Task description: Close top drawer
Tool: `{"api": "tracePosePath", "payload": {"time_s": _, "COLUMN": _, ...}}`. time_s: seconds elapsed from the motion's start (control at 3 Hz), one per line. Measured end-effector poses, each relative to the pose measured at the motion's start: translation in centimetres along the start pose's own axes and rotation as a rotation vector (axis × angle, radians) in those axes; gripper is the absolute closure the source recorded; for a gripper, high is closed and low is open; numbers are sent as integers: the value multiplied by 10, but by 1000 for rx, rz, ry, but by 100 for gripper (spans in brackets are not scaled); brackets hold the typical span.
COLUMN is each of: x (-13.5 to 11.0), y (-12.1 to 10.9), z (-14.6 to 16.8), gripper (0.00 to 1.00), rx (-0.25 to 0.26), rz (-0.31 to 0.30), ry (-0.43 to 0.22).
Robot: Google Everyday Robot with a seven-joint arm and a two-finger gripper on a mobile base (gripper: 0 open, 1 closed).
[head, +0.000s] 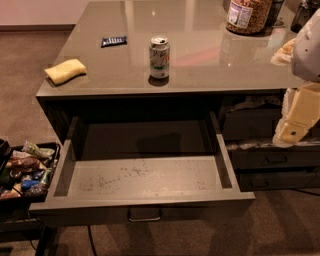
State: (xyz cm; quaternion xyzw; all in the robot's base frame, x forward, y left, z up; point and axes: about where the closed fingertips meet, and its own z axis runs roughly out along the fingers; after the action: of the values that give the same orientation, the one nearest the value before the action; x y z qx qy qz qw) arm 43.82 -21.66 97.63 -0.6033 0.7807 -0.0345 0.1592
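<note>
The top drawer (145,202) is pulled far out from under the counter. It is wide, shallow and dark grey-olive, with a speckled dusty floor (145,177) and nothing inside. A small metal loop handle (144,216) sits centred on its flat front, at the bottom of the view. My gripper (294,127) is at the right edge, a cream-coloured piece hanging below the white arm (307,47). It is to the right of the drawer's right side wall, in front of the narrower drawers, and does not touch the top drawer.
The countertop (200,70) holds a soda can (159,57), a yellow sponge (65,71), a dark packet (114,41) and a large jar (248,15). Narrower grey drawers (272,160) with paper clutter are stacked on the right. A tray of snack packets (27,170) stands on the left.
</note>
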Motion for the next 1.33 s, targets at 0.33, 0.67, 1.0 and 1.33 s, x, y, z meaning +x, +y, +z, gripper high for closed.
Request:
{"api": "tracePosePath", "payload": {"time_s": 0.33, "x": 0, "y": 0, "z": 0, "gripper": 0, "rx": 0, "rz": 0, "ry": 0}}
{"api": "tracePosePath", "payload": {"time_s": 0.67, "x": 3, "y": -1, "z": -4, "gripper": 0, "rx": 35, "rz": 37, "ry": -86}}
{"api": "tracePosePath", "payload": {"time_s": 1.0, "x": 9, "y": 17, "z": -4, "gripper": 0, "rx": 89, "rz": 53, "ry": -216}}
{"api": "tracePosePath", "payload": {"time_s": 1.33, "x": 28, "y": 34, "z": 10, "gripper": 0, "rx": 170, "rz": 73, "ry": -343}}
